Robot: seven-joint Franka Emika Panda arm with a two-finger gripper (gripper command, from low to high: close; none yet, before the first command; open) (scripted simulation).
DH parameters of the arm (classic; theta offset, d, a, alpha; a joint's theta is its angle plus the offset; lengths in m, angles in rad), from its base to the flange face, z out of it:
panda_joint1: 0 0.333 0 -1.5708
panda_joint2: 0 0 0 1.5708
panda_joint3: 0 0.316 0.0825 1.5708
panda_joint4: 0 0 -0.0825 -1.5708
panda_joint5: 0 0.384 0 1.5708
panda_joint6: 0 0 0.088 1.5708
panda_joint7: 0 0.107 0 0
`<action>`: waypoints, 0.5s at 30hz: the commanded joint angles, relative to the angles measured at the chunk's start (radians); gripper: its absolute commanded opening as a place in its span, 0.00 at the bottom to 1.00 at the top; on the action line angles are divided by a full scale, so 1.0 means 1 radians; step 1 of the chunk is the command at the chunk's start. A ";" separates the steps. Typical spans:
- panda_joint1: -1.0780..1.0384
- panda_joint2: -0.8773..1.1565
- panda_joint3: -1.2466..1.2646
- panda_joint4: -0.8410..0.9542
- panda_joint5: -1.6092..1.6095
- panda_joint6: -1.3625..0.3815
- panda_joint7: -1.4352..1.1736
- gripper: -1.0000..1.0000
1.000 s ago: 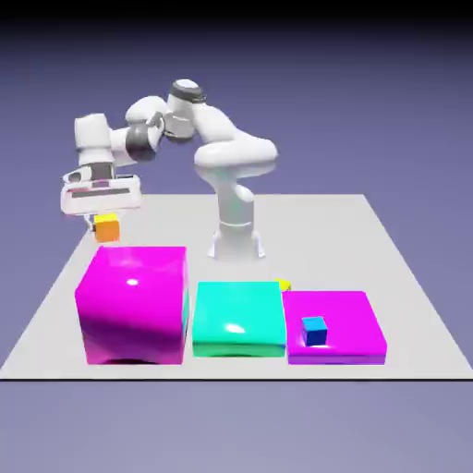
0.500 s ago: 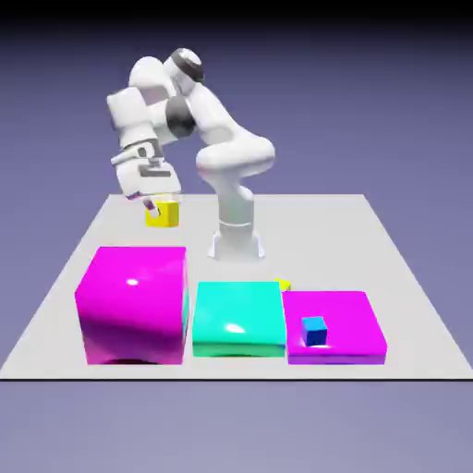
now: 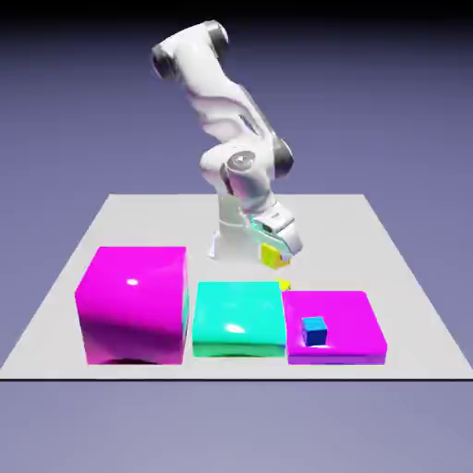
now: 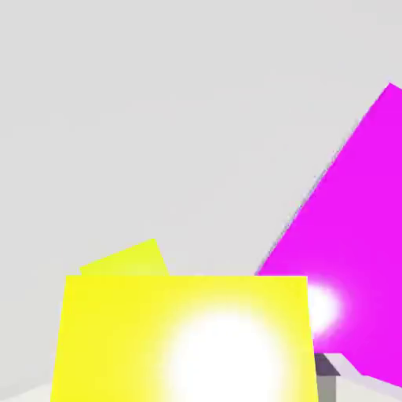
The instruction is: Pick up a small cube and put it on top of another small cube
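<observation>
You're at the carry: the gripper [image 3: 281, 251] is closed on the small cube [image 4: 133, 338], above the table [image 3: 157, 222]. Centre it over the other small cube [image 3: 285, 285], partly hidden behind the teal block [image 3: 238, 309], then lower.

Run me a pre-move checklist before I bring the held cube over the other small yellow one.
1. Grip on the held cube: ok, it sits between the fingertips of the gripper.
2. Target cube in sight: ok, though only partly, in both views.
3. Hand upright for placing: not ok, it leans in the exterior view.
4. Held cube lowered onto target: not ok, a gap shows between them in the exterior view.
5. Target's whole top face free: cannot tell, the held cube hides part of it in the hand view.
</observation>
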 commanded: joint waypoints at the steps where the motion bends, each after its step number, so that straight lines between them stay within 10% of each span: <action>1: 0.000 0.000 0.000 0.000 0.001 0.001 -0.001 0.00; 15: 0.436 0.335 -0.193 0.011 0.609 0.267 -0.424 0.00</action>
